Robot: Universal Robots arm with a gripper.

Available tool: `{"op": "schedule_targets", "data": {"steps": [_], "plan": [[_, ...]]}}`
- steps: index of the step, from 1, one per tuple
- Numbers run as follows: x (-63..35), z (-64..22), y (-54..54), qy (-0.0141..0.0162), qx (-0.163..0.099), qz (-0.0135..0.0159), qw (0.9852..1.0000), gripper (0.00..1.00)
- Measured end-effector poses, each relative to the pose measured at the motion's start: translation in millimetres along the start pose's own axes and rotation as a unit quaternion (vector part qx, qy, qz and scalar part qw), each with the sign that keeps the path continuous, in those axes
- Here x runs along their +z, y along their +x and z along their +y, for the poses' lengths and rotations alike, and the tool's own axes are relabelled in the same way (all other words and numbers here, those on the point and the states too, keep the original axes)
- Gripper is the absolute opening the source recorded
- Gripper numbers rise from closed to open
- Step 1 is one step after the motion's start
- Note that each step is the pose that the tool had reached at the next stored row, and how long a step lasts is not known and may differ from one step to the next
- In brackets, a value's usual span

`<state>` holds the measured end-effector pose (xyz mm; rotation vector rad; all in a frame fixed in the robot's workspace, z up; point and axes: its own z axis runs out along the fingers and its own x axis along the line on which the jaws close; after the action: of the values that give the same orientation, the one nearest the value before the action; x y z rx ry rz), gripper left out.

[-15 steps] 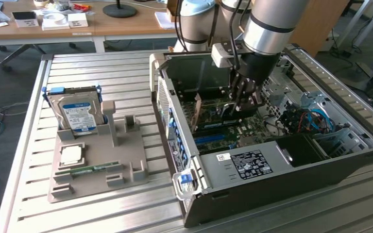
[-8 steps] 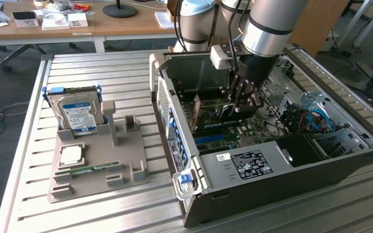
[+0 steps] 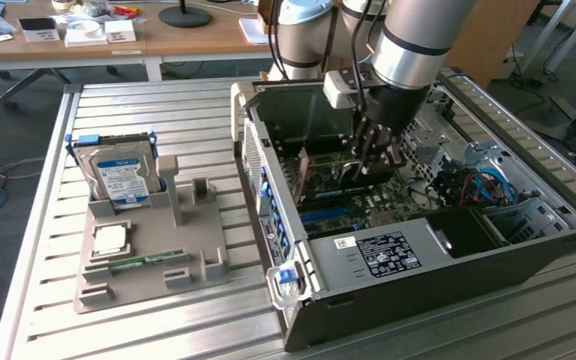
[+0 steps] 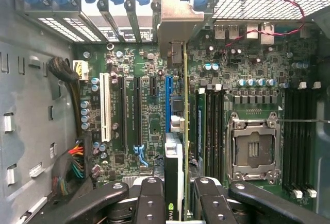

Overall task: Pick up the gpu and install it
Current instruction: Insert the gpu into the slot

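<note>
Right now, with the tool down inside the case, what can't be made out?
1. Whether the gpu is seated: wrist view, the edge-on card hides its own slot.
2. Hard drive label text: exterior view, too small.
3. Motherboard edge on the exterior view's left: case wall hides it.

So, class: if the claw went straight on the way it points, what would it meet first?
Probably the green main board, by the blue slot. The card in the claw would touch first. Depth is unclear.
</note>
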<state>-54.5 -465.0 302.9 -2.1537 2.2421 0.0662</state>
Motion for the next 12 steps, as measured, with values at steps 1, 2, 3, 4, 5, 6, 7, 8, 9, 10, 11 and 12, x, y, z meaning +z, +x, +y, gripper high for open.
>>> {"op": "schedule_targets", "data": {"steps": [1, 2, 3, 4, 5, 6, 7, 8, 9, 10, 11, 12], "plan": [[0.2, 0.2, 0.0, 0.0, 0.0, 0.0001, 1.0, 0.27], [0.2, 0.2, 0.0, 0.0, 0.0, 0.0001, 1.0, 0.27], [0.2, 0.2, 0.0, -0.0001, 0.0, 0.0001, 1.0, 0.27], [0.2, 0.2, 0.0, -0.0001, 0.0, 0.0001, 1.0, 0.27], [0.3, 0.3, 0.0, 0.0, 0.0, 0.0001, 1.0, 0.27], [0.3, 0.3, 0.0, 0.0, 0.0, 0.0, 1.0, 0.27], [0.3, 0.7, 0.0, 0.0, 0.0, 0.0, 1.0, 0.27], [0.4, 1.2, 0.0, 0.0001, 0.0, 0.0, 1.0, 0.27], [0.4, 1.7, 0.0, 0.0004, 0.0, -0.0001, 1.0, 0.27], [0.5, 2.2, 0.1, 0.0006, 0.0, -0.0001, 1.0, 0.27], [1.2, 2.3, 0.2, 0.0006, 0.0, -0.0001, 1.0, 0.27], [2.3, 2.3, 0.2, 0.0007, 0.0, -0.0001, 1.0, 0.27]]}}
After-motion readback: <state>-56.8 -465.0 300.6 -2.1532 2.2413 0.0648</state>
